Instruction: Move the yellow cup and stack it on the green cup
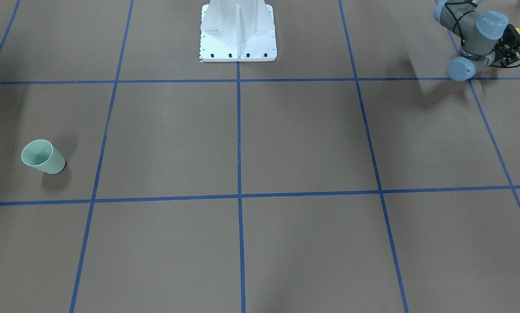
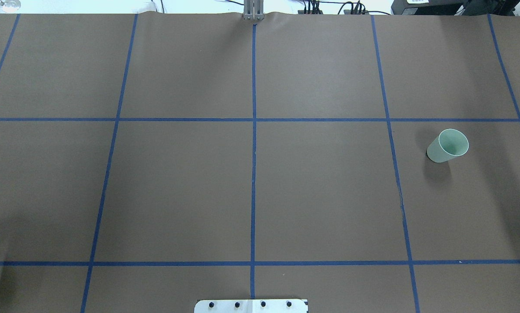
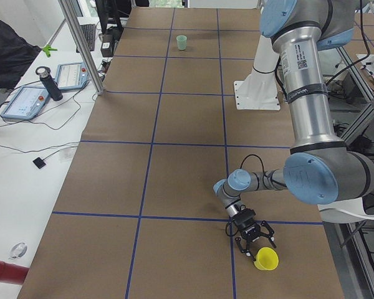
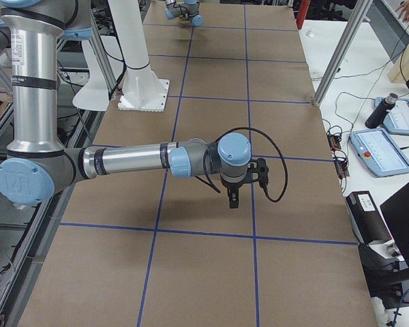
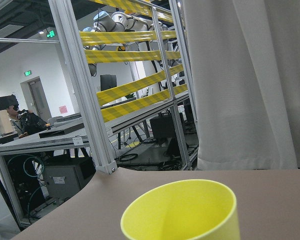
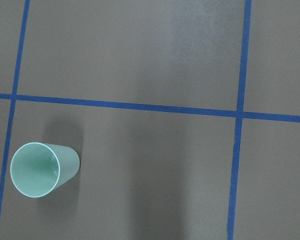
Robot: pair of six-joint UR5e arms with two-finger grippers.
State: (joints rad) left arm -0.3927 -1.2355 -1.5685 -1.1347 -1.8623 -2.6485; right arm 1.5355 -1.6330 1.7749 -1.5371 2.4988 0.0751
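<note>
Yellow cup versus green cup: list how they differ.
Colour: the yellow cup is bright yellow, the green cup pale mint. Place: the yellow cup sits right by the left tool; the green cup stands alone, far across the table. Both are plain, handleless tapered tumblers, upright.

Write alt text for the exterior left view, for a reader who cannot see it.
The left gripper reaches low over the brown, blue-gridded table, right beside the upright yellow cup at the table's near end. The green cup stands far off at the opposite end, beyond the white robot base.
</note>
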